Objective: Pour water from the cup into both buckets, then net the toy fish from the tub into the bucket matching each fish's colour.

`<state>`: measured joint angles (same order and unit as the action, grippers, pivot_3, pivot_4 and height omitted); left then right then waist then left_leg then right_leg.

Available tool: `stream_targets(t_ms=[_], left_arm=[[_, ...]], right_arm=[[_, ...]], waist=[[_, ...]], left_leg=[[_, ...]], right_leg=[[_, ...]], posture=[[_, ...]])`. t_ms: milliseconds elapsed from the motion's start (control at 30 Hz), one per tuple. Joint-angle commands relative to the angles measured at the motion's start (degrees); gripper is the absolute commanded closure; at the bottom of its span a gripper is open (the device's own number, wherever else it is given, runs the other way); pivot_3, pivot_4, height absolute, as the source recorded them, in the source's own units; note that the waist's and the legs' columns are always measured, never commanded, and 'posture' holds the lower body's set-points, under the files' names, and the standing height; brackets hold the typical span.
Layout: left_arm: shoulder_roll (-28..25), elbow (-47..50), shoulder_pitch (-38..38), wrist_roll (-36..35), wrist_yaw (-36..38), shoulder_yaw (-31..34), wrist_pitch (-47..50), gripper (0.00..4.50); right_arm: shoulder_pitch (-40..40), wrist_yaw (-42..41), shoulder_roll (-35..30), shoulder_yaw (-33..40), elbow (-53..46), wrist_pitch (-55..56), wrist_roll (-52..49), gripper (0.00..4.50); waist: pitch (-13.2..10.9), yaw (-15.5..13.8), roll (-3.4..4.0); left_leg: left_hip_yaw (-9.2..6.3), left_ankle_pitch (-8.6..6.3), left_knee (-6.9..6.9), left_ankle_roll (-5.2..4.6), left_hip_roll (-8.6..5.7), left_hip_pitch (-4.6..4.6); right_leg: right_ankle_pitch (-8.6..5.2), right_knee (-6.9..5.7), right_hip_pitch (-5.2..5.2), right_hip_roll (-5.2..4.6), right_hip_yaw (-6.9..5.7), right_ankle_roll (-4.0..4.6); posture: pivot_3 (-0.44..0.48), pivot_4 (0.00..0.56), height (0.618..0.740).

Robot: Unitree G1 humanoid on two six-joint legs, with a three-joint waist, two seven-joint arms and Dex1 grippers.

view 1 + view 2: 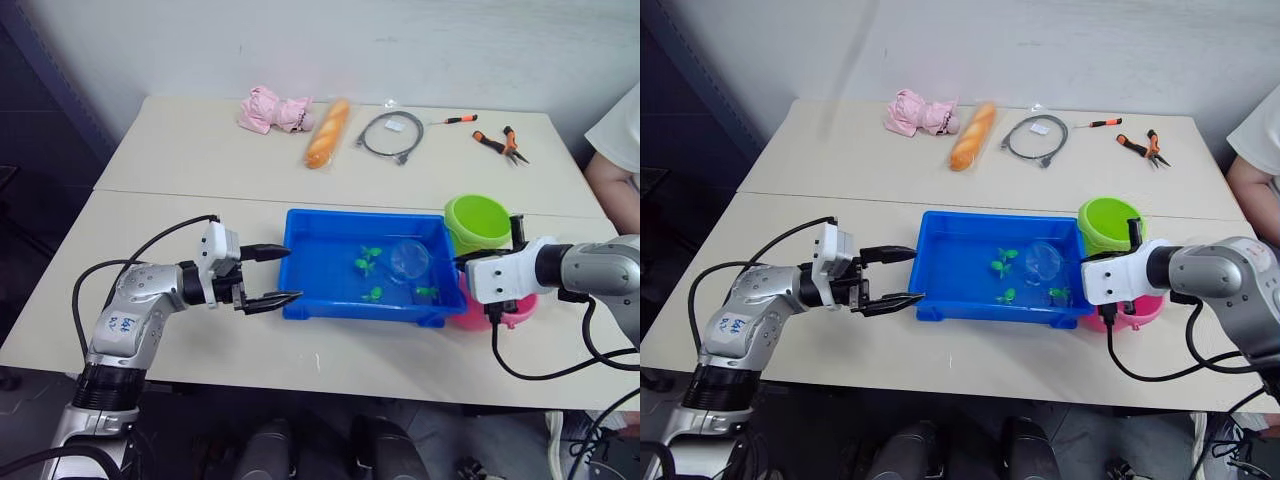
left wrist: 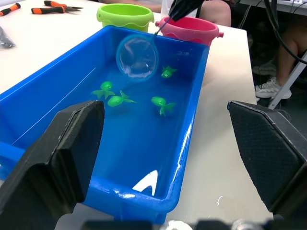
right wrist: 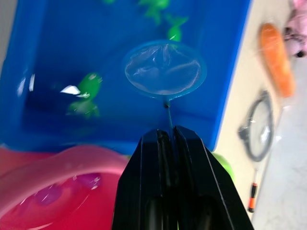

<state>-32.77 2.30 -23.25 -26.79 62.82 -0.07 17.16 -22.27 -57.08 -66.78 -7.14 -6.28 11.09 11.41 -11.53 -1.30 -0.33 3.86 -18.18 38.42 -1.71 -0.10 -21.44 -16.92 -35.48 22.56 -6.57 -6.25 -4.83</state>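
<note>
Right now I'm in the netting step. My right gripper (image 3: 168, 136) is clamped tight on the thin dark handle of the net (image 3: 164, 69), whose blue hoop hangs over the right half of the blue tub (image 1: 300, 290) at the middle of the head views. Four green toy fish (image 2: 115, 99) lie in the tub's water; one of them (image 3: 86, 91) sits nearest the tub's right end, just beside the hoop. I see no pink fish left in the tub, and the right wrist view shows purplish shapes inside the pink bucket (image 3: 72, 163), so I judge the pink ones are already sorted. The lime green bucket (image 1: 478, 222) stands just right of the tub, touching or nearly touching it, with the pink bucket in front of it under my right wrist.

My left gripper (image 1: 268, 276) hovers wide open and empty at the tub's left end.

Next I need to dip the hoop under a green fish, lift it level, then swing it over the tub wall to the green bucket.

Along the surface's far edge sit a pink soft toy (image 1: 272, 110), a bread loaf (image 1: 327, 132), a grey coiled cable (image 1: 390, 135), a screwdriver (image 1: 452, 119) and pliers (image 1: 502, 144), all well clear. A person's arm (image 1: 615, 185) shows at the right edge, near the green bucket, so I'd watch my swing there.
</note>
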Motion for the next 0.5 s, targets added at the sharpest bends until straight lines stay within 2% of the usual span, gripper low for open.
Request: stream_targets(t_ms=[33,500], left_arm=[[0.38,2.01,-1.59,-0.53,0.73,-0.72,-0.09,0.11],[1.55,0.14,-5.07,-0.11,1.71,-2.52,0.74,0.11]], right_arm=[[-2.21,-2.28,-1.31,-0.03,-0.38,1.95,1.38,4.50],[-10.95,-4.44,0.80,-4.19,4.28,4.99,9.11,4.50]], waist=[[0.00,0.06,0.00],[0.00,0.58,0.00]], left_leg=[[0.00,0.00,0.00,0.00,0.00,0.00],[0.01,0.03,0.09,0.06,0.02,0.02]], right_leg=[[0.00,0.00,0.00,0.00,0.00,0.00],[0.00,-0.03,0.01,0.03,0.02,0.00]], posture=[[0.000,0.150,0.740],[0.000,0.150,0.740]])
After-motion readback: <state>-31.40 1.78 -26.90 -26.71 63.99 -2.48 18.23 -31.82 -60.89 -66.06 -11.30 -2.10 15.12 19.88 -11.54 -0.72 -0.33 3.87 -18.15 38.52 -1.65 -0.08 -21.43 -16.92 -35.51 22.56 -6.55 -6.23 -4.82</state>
